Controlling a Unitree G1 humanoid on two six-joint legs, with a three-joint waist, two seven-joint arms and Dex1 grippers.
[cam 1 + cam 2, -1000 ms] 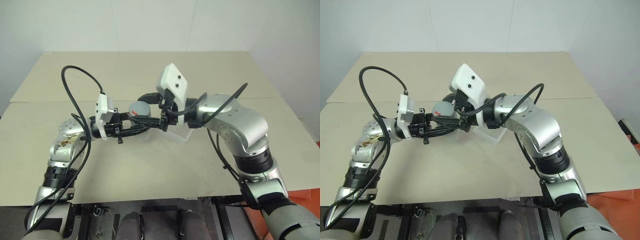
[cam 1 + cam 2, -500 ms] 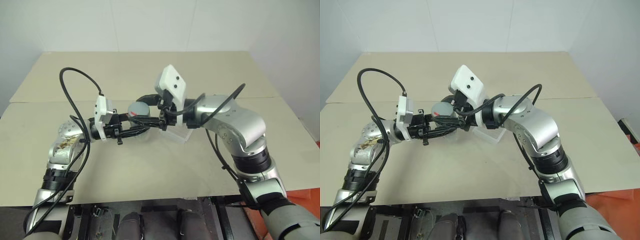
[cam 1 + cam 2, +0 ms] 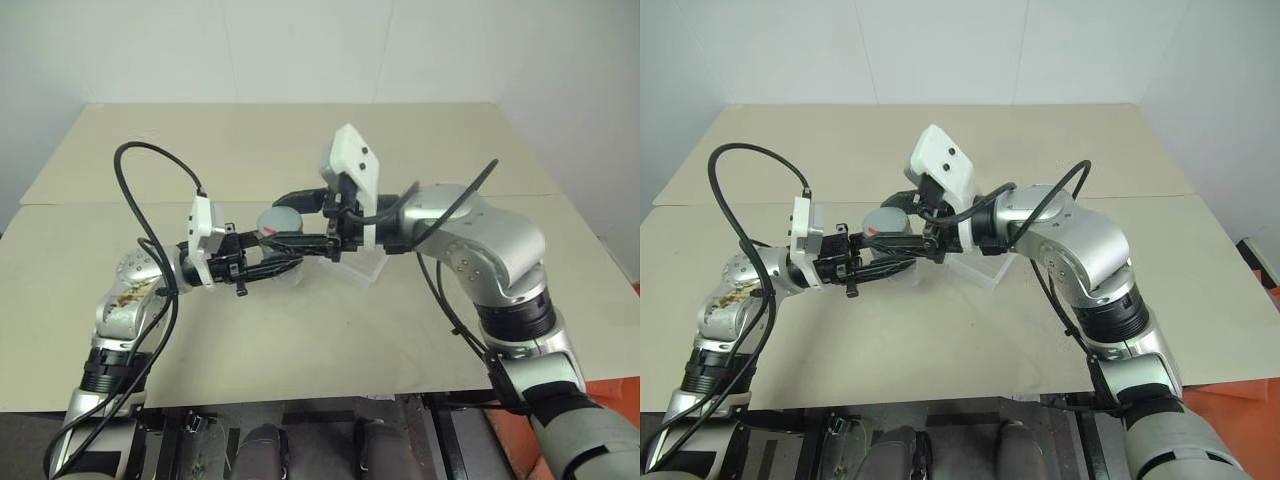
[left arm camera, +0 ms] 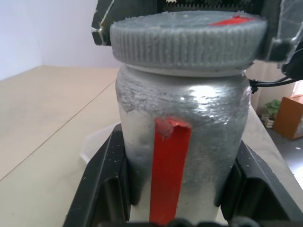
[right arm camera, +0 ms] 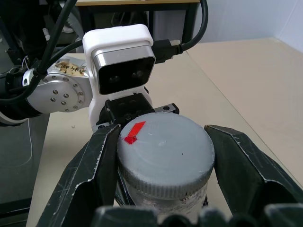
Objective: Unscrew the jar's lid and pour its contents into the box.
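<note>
1. Fingers of the left gripper [image 4: 180, 208] are clenched on the body of the small clear plastic jar [image 4: 182, 137] with its red vertical label, holding it upright above the beige table [image 3: 300, 330]
2. Right gripper [image 5: 163, 156] straddles the flat round grey ribbed lid [image 5: 165, 151] from the right; one finger seems to touch the rim, the other stands a little off, so I cannot tell whether it grips
3. Risk: a loose hold would slip round the ribs without turning the cap, or the twist could spin the jar in the left grasp
4. Lid is still seated, contents hidden behind the frosted wall
5. Shallow clear plastic box [image 3: 360, 268] lies just right of the jar, apparently empty
</note>
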